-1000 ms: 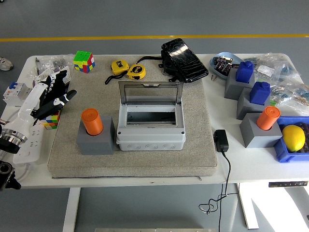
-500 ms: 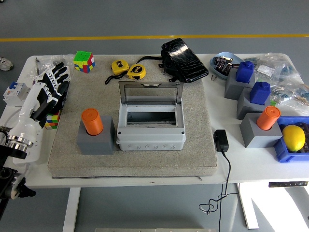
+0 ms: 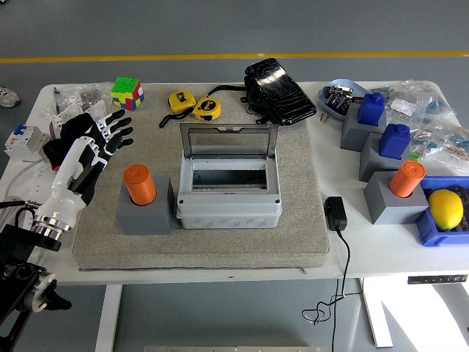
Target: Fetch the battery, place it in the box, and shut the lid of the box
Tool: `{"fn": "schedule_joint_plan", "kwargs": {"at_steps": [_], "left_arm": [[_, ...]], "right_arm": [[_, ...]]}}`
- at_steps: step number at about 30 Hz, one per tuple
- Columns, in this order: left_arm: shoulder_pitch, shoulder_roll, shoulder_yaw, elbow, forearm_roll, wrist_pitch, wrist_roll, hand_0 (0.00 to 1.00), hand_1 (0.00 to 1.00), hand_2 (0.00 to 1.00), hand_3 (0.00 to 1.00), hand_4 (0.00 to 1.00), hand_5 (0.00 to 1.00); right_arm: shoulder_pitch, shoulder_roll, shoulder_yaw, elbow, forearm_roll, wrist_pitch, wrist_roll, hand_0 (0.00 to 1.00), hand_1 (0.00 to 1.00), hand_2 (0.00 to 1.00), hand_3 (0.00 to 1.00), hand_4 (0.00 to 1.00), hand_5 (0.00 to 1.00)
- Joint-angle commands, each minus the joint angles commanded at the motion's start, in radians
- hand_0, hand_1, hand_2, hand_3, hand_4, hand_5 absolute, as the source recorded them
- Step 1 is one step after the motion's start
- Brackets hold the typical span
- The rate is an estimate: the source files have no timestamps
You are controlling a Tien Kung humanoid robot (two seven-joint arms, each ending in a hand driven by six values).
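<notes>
A: Where is the battery?

B: The orange battery (image 3: 139, 184) stands upright in a grey holder (image 3: 145, 207) on the grey mat (image 3: 205, 242), touching the left side of the grey box (image 3: 229, 194). The box's lid (image 3: 228, 141) is raised, tilted back at the far side, and the cavity looks bare.

A: And the hand?

B: The left hand (image 3: 99, 139) comes in from the lower left and hovers over the mat's left edge, just left of and beyond the battery, apart from it. Its fingers (image 3: 121, 126) are spread and hold nothing. The right hand does not show.

A: Any writing to read?

B: None that I can make out. The two yellow tape measures (image 3: 195, 105) carry round labels, but they are too small to read. The black pouch (image 3: 278, 92) shows no legible brand.

A: What else sits around?

B: A colour cube (image 3: 127, 93) at far left, a second orange cylinder (image 3: 407, 178) on a grey block at right, two blue pieces (image 3: 382, 123) on grey blocks, a lemon (image 3: 445, 208) in a blue tray (image 3: 429, 229), and a black plug adapter (image 3: 335, 213) by the mat's right edge.
</notes>
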Motion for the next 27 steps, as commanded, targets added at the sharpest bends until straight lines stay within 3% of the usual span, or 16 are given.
{"fn": "schedule_joint_plan", "kwargs": {"at_steps": [25, 26, 27], "left_arm": [[-0.017, 0.008, 0.057, 0.061, 0.085, 0.015, 0.007, 0.773, 0.847, 0.858, 0.861, 0.998, 0.696], [-0.016, 0.007, 0.058, 0.060, 0.089, 0.017, 0.005, 0.767, 0.848, 0.867, 0.875, 0.998, 0.567], [-0.016, 0.007, 0.059, 0.059, 0.092, 0.020, 0.003, 0.767, 0.848, 0.867, 0.875, 0.998, 0.567]], "right_arm": [[0.002, 0.000, 0.005, 0.000, -0.003, -0.001, -0.001, 0.854, 0.817, 0.791, 0.817, 0.998, 0.998], [0.003, 0.000, 0.005, 0.000, -0.002, -0.001, -0.001, 0.854, 0.817, 0.791, 0.817, 0.998, 0.998], [0.003, 0.000, 0.005, 0.000, -0.002, -0.001, -0.001, 0.854, 0.817, 0.791, 0.817, 0.998, 0.998]]}}
